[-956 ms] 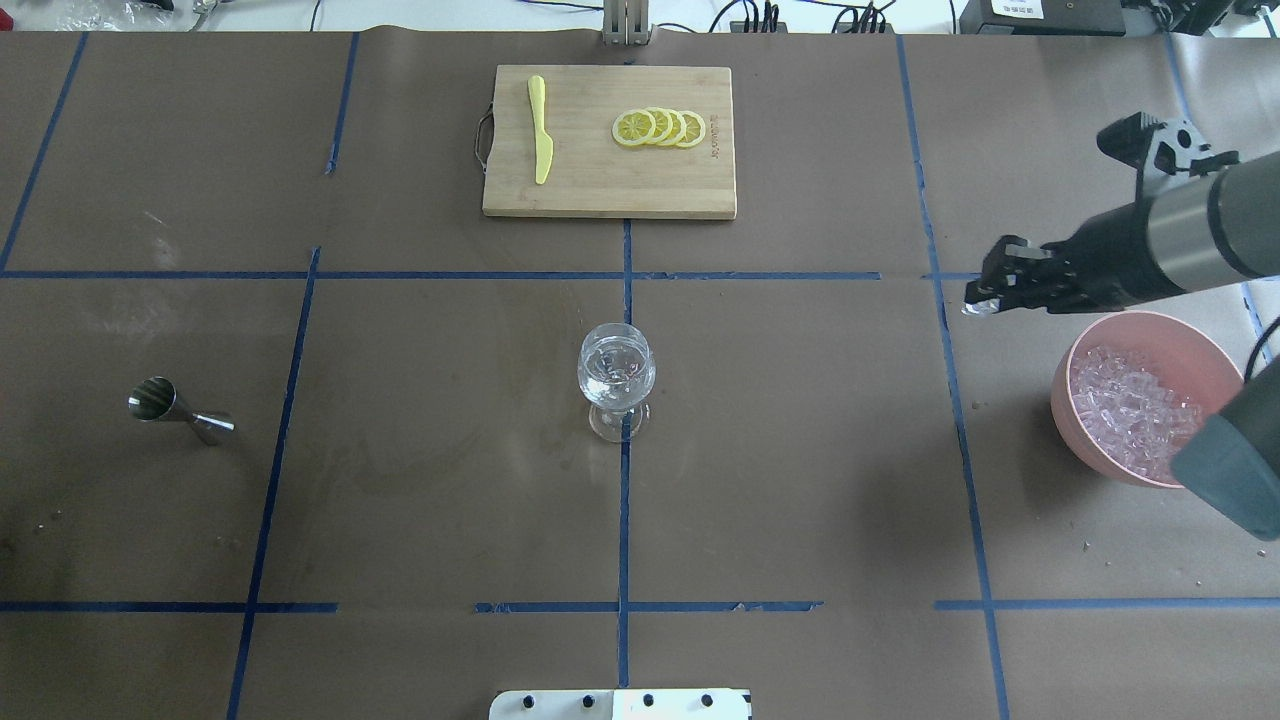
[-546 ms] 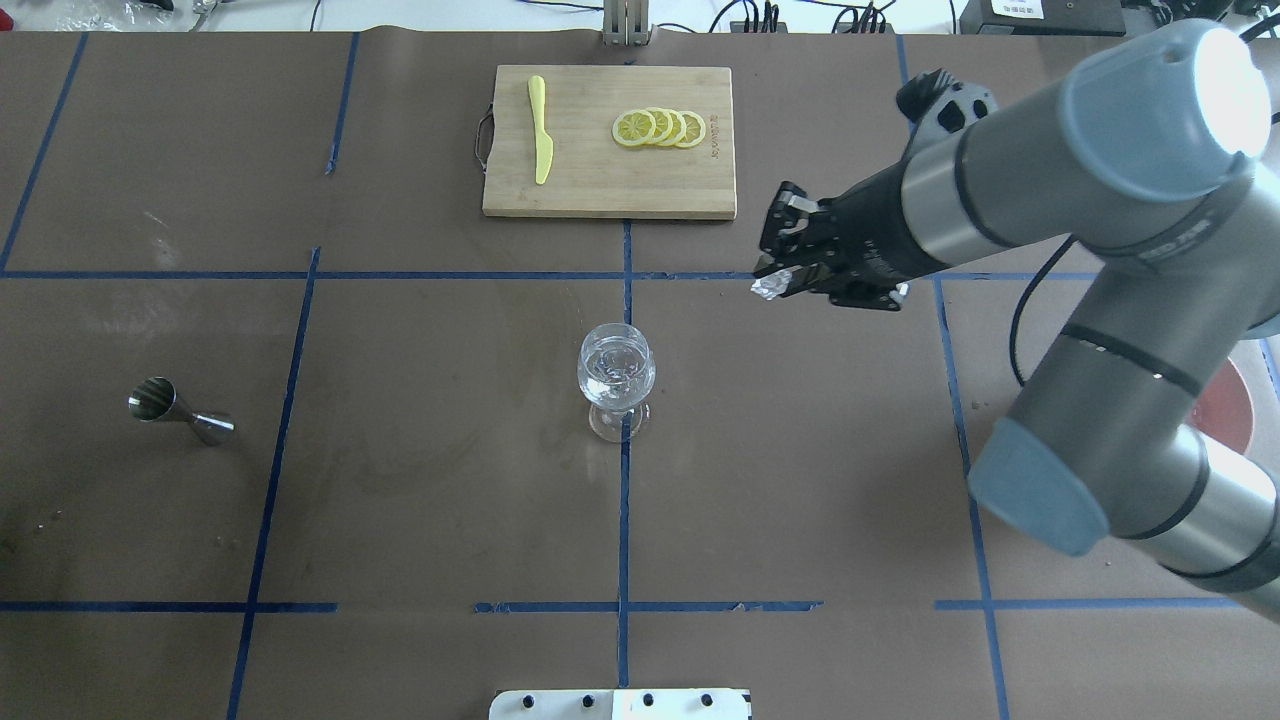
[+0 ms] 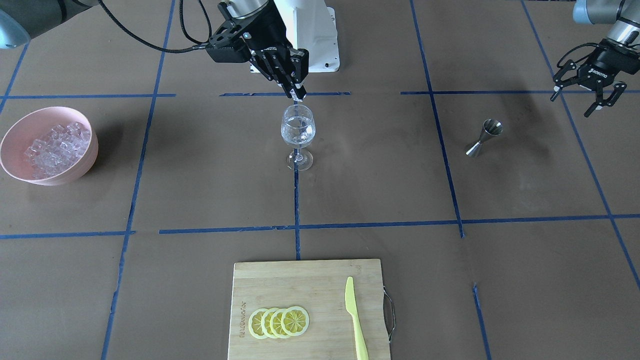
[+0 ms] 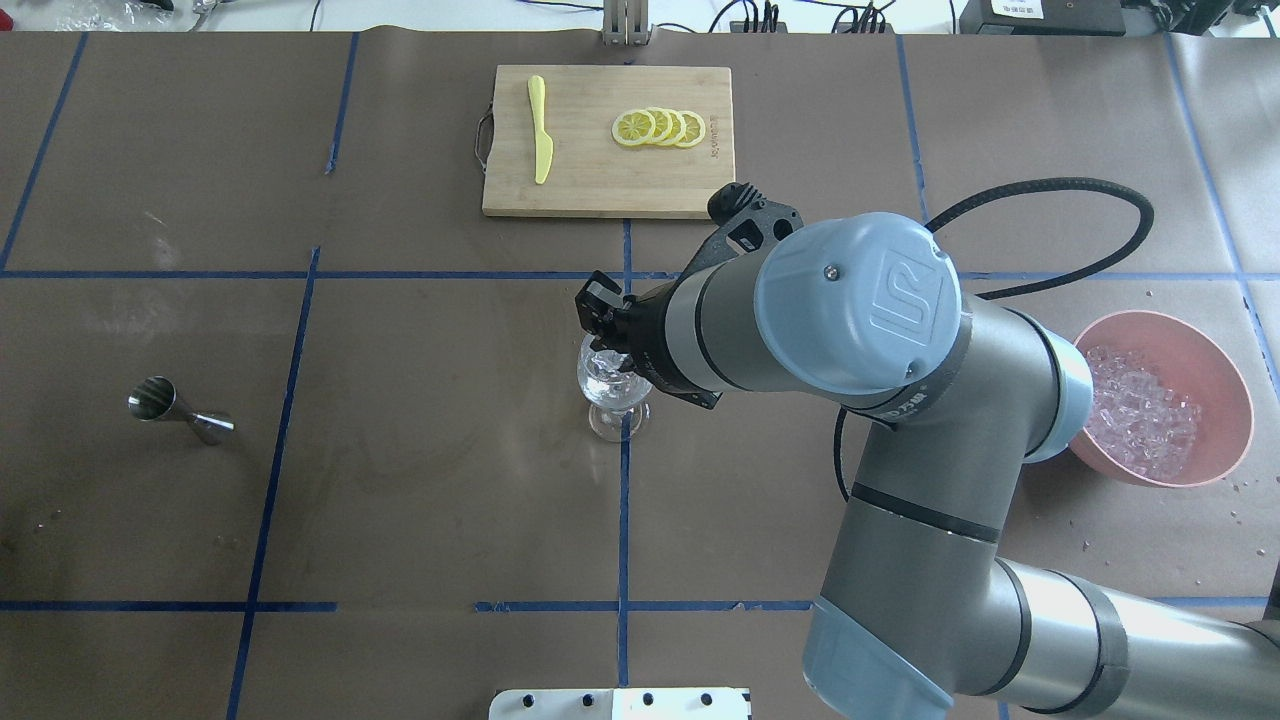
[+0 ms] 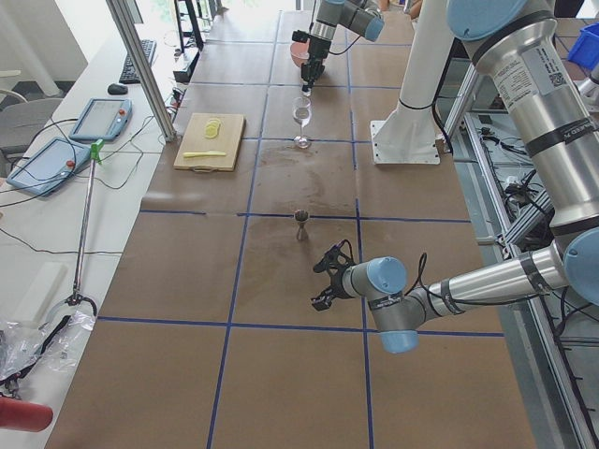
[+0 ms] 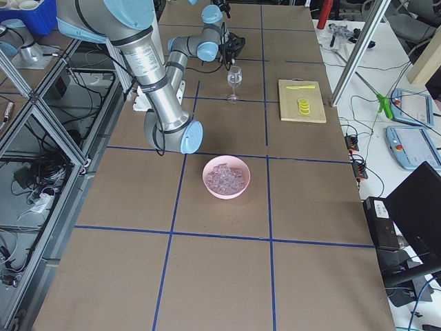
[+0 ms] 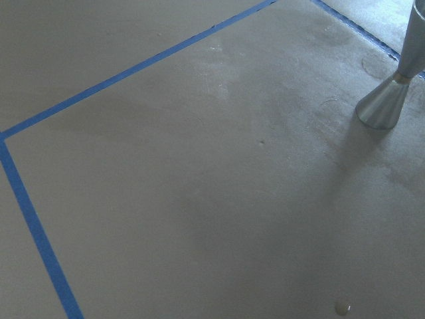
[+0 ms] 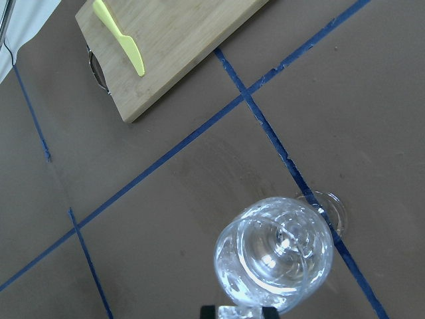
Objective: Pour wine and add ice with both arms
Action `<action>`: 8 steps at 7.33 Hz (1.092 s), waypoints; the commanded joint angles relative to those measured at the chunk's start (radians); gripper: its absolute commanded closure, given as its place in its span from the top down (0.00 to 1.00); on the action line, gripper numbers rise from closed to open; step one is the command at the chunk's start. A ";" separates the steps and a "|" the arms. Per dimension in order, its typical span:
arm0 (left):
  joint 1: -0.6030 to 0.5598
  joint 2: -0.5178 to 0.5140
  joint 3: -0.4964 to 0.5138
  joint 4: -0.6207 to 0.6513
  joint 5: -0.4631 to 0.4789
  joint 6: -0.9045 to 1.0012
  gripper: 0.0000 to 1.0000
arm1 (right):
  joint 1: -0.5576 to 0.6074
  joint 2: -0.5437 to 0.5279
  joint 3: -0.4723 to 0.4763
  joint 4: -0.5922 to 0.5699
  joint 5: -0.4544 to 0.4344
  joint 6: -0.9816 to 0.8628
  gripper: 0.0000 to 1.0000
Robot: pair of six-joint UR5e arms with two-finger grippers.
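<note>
Where the right arm (image 4: 860,300) overlaps, glass (image 4: 603,385) is half-hidden.

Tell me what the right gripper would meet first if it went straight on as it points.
Likely the wine glass: the right gripper, shut on an ice cube, points down just above its open rim, so rim or bowl comes first. Exact alignment is unclear.

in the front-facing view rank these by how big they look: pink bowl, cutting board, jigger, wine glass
1. cutting board, largest, though it is nearest the camera and cut off by the bottom edge
2. pink bowl
3. wine glass
4. jigger, smallest
</note>
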State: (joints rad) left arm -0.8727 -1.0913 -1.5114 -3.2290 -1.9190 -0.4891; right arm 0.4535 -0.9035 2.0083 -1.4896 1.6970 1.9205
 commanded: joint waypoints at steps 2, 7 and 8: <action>0.000 0.002 0.000 0.000 0.002 0.000 1.00 | -0.006 0.003 -0.005 -0.004 -0.023 -0.006 0.00; -0.002 0.002 -0.003 -0.002 0.051 -0.031 1.00 | -0.006 0.023 -0.051 -0.004 -0.063 -0.017 0.99; -0.002 0.002 -0.004 0.000 0.051 -0.031 1.00 | -0.004 0.023 -0.049 -0.006 -0.063 -0.018 1.00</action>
State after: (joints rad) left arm -0.8743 -1.0891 -1.5145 -3.2302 -1.8695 -0.5195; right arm 0.4485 -0.8827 1.9622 -1.4944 1.6340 1.9041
